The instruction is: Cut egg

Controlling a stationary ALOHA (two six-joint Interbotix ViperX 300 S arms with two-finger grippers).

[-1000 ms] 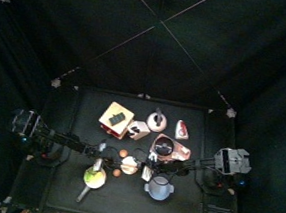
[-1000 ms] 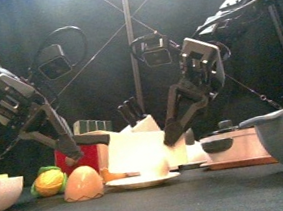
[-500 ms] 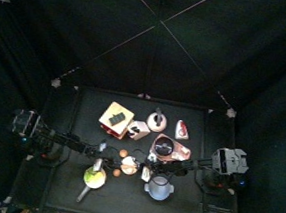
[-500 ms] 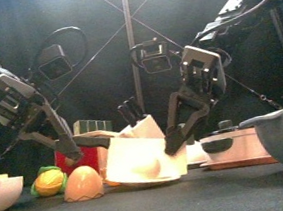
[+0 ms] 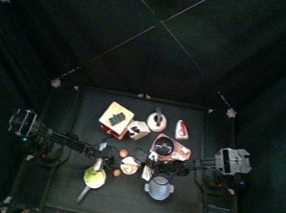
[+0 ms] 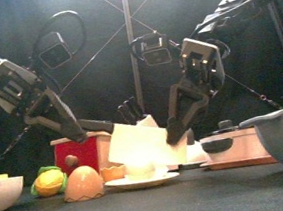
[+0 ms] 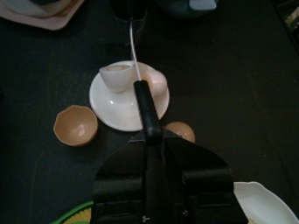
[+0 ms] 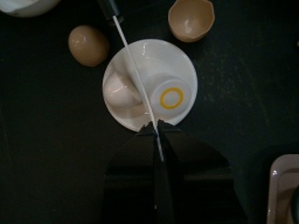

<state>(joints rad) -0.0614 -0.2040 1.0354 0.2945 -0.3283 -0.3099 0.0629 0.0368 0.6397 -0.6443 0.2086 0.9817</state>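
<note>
A small round white plate (image 8: pixel 149 86) sat near the table's front, between the two black arms. On it lay a cut boiled egg: one half (image 8: pixel 172 97) showed its yellow yolk ring facing up, and a paler white piece (image 8: pixel 121 89) lay beside it.

The right gripper (image 8: pixel 156 131) was clamped on the far end of a thin knife (image 8: pixel 131 66), whose blade reached out over the plate, crossing between the two egg pieces. The left gripper (image 7: pixel 147 144) was likewise closed on the black handle of the same knife, across the plate. So the egg lay just ahead of both grippers, under the knife; whether the knife touched it could not be told.

Brown eggshell halves (image 7: pixel 75 125) lay just beside the plate.

The likely risks: both grippers shared one knife and could collide, a sideways push could slide the slippery egg or plate away, and a swing could knock the loose shells.
</note>
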